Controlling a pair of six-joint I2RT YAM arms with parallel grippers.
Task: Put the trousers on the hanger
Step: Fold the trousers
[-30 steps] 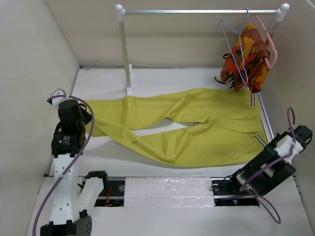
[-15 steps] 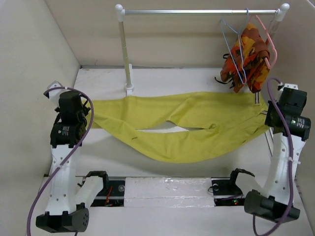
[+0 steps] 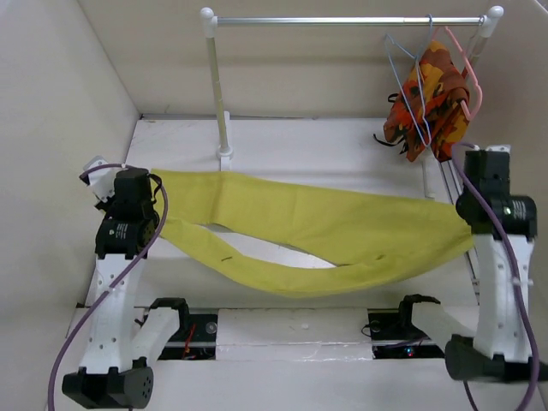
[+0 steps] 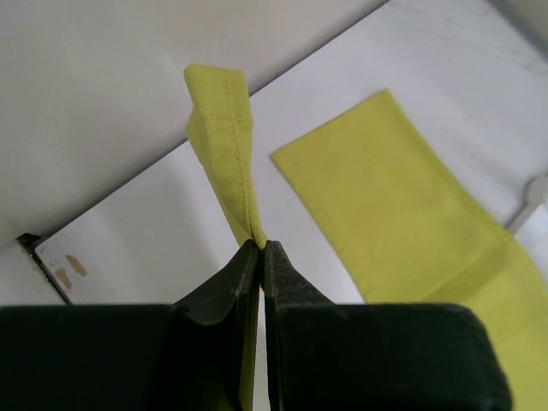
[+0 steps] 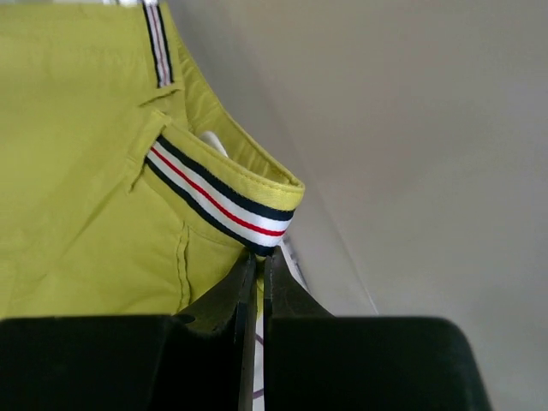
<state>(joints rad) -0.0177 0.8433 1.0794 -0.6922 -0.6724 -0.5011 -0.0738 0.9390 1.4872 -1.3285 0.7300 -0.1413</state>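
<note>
The trousers (image 3: 325, 227) are strung across the bench (image 3: 300, 141) between the two arms, sagging in the middle. One leg runs as a broad band from side to side and the other droops in a loop nearer the arm bases; whether the lowest fold touches the bench cannot be told. The left gripper (image 4: 260, 248) is pinched together on the hem of one leg, which stands up as a narrow folded strip above the fingertips, while the other leg's end lies flat on the bench just beside it. The right gripper (image 5: 259, 257) is clamped on the waistband, its fingers closed right under the striped trim (image 5: 218, 201) of dark, white and red. The hanger (image 3: 402, 49) hangs by its hook from the rail (image 3: 342, 20) at the far right, above and apart from the trousers. Beside it on the same rail, a pink hanger (image 3: 469, 73) carries an orange patterned garment (image 3: 432, 90).
</note>
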